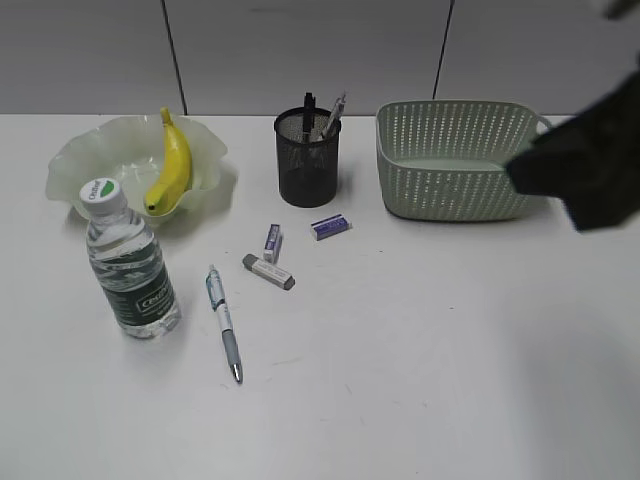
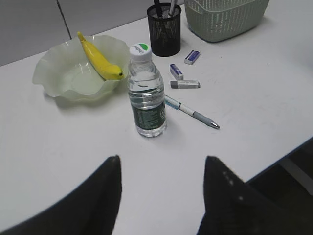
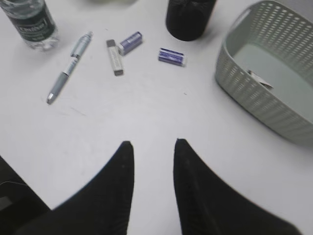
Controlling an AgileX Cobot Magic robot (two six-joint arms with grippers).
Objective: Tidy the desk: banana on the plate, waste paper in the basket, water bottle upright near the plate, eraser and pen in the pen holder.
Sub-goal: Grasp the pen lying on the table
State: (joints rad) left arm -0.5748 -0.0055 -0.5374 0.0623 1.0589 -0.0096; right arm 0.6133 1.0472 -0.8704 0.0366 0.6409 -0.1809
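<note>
Both end effectors hang apart over bare bench, the left (image 2: 159, 196) fairly wide, the right (image 3: 151, 181) narrower, each holding nothing. Banana (image 1: 172, 165) lies in the plate (image 1: 75, 170), bottle (image 1: 130, 265) upright beside it. The pen (image 1: 224, 322) and 3 erasers (image 1: 272, 242) lie mid-bench, before the holder (image 1: 308, 158). Risk: the pen lies flat and may roll from a pinch; erasers sit close together, so fingers may knock a neighbour.

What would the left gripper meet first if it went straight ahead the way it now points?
Probably the water bottle: it stands upright, in line with the gap of the open left gripper, with bare desk before it. How far off is unclear.
</note>
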